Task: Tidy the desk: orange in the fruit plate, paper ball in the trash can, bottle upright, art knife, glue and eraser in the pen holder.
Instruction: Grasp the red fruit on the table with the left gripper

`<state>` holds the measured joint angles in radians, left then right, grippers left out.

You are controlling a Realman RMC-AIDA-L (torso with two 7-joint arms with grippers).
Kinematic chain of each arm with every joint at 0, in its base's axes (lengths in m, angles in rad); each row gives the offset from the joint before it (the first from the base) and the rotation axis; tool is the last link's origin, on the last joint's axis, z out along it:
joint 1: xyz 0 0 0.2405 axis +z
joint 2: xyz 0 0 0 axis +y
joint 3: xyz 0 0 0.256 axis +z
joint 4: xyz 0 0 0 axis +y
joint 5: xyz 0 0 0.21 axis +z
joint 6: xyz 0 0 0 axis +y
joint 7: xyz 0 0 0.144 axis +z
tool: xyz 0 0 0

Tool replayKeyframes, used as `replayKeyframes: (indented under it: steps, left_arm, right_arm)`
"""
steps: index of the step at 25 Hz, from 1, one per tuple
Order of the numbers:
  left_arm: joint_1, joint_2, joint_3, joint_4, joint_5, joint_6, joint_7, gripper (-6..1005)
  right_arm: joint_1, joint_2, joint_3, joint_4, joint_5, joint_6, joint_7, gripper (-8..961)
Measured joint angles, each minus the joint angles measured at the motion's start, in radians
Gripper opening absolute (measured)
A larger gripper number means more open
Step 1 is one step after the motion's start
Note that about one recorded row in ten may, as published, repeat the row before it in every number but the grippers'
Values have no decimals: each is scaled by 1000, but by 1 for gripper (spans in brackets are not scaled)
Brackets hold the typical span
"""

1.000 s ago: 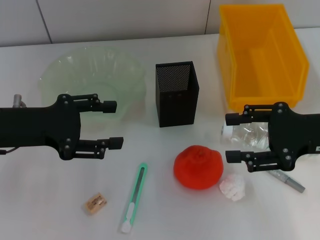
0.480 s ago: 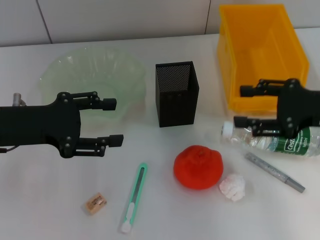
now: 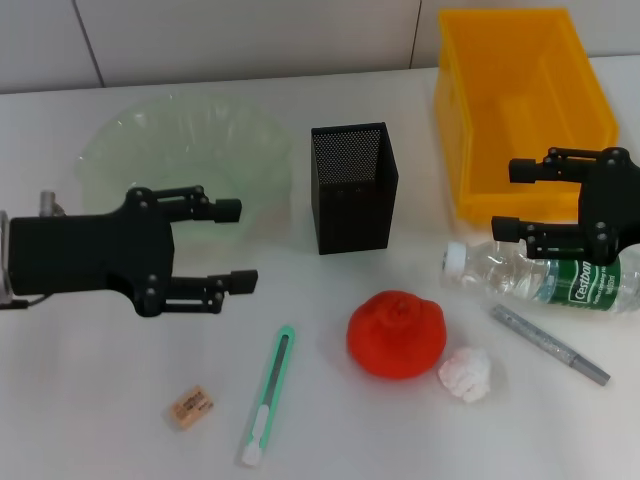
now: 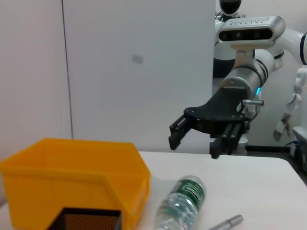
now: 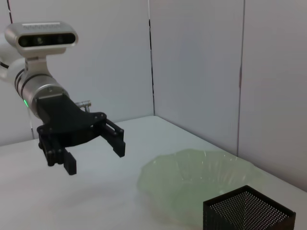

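The orange (image 3: 396, 333) lies at the front middle, with the white paper ball (image 3: 465, 374) beside it. The clear bottle (image 3: 545, 278) lies on its side at the right; it also shows in the left wrist view (image 4: 182, 206). A grey glue stick (image 3: 550, 345) lies in front of it. The green art knife (image 3: 268, 395) and the eraser (image 3: 189, 407) lie at the front left. The black mesh pen holder (image 3: 352, 187) stands in the middle. My left gripper (image 3: 238, 246) is open and empty, in front of the green fruit plate (image 3: 185, 150). My right gripper (image 3: 505, 198) is open and empty, above the bottle by the yellow bin (image 3: 520, 110).
The yellow bin stands at the back right, the plate at the back left. The left wrist view shows my right gripper (image 4: 193, 146) over the bottle. The right wrist view shows my left gripper (image 5: 96, 158) near the plate (image 5: 201, 182).
My right gripper has moved back and to the right, from high over the bottle to beside the yellow bin, so the bottle and glue stick are uncovered. My left gripper has shifted slightly right.
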<state>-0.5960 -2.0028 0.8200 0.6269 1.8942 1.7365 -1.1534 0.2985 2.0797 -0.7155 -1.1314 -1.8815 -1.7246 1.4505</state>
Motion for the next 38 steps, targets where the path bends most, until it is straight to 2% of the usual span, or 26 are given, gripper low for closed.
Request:
replayKeyframes:
  steps: [6, 7, 8, 9, 12, 16, 24, 29, 38]
  left_arm:
    - [-11, -14, 15, -60, 17, -15, 7, 723]
    - [-12, -28, 15, -65, 26, -25, 16, 721]
    - [-12, -28, 15, -65, 26, -25, 16, 720]
    - [-14, -60, 25, -72, 40, -68, 35, 719]
    - [-23, -67, 42, -96, 34, -93, 38, 716]
    - [-72, -69, 52, -211, 11, -157, 75, 712]
    - [-112, -77, 65, -357, -64, -289, 150, 703]
    - [-146, -77, 65, -448, -71, -296, 197, 698]
    - [-156, -78, 57, -559, -72, -296, 256, 688]
  right_arm:
    - [-9, -1, 6, 3, -1, 6, 0, 727]
    - [-11, -1, 9, 2, -1, 5, 0, 727]
    - [-14, -1, 9, -2, -1, 5, 1, 727]
    - [-18, -2, 10, -8, -1, 5, 2, 727]
    - [-28, -2, 15, -28, -1, 4, 18, 727]
    - [-34, -1, 49, -42, -1, -3, 31, 727]
    - [-35, -1, 97, -48, -1, -13, 50, 726]
    - [-35, -1, 101, -58, 0, -13, 59, 726]
    - [-28, -1, 102, -59, 0, -5, 65, 726]
